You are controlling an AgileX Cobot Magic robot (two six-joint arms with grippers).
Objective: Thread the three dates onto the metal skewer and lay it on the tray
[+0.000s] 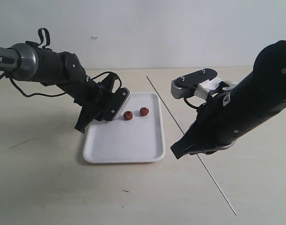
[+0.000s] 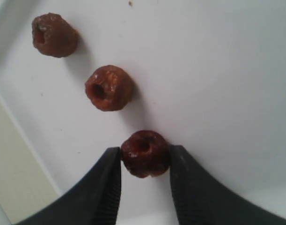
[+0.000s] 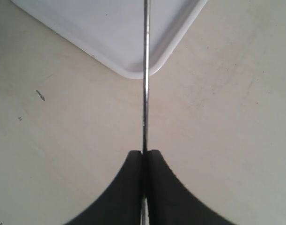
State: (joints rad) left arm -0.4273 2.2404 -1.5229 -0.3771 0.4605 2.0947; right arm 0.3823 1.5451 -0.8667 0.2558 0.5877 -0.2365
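Set narrow on the left gripper, one jaw on each side of the gripped date. Looks like touching it on both sides. Hard to say how tight the squeeze is. Not lifted yet: sitting flat on the white tray.

Pressed right together on the right gripper, pinching the metal skewer. Nothing else in there. Can't tell if lifted or lying on the table.

Moving out from the left jaws: first the middle date, then the last date. Lined up in a row across the far part of the tray, each a little apart from the next. Only two on show in the outside view, with the gripped date hidden behind the left gripper on the far left of the tray.

Moving out from the right jaws: a long thin skewer, going from far on the table, past the right side of the tray, down to the near right.

Nothing threaded so far. No date on the skewer at all. Looks like the very start: grabbing date number one.

Left to do: pick that date up, push it onto the skewer, do the same with the other two, then lay the full skewer on the tray.

Good to see a hole in the middle of each date, so probably easy to slide on.
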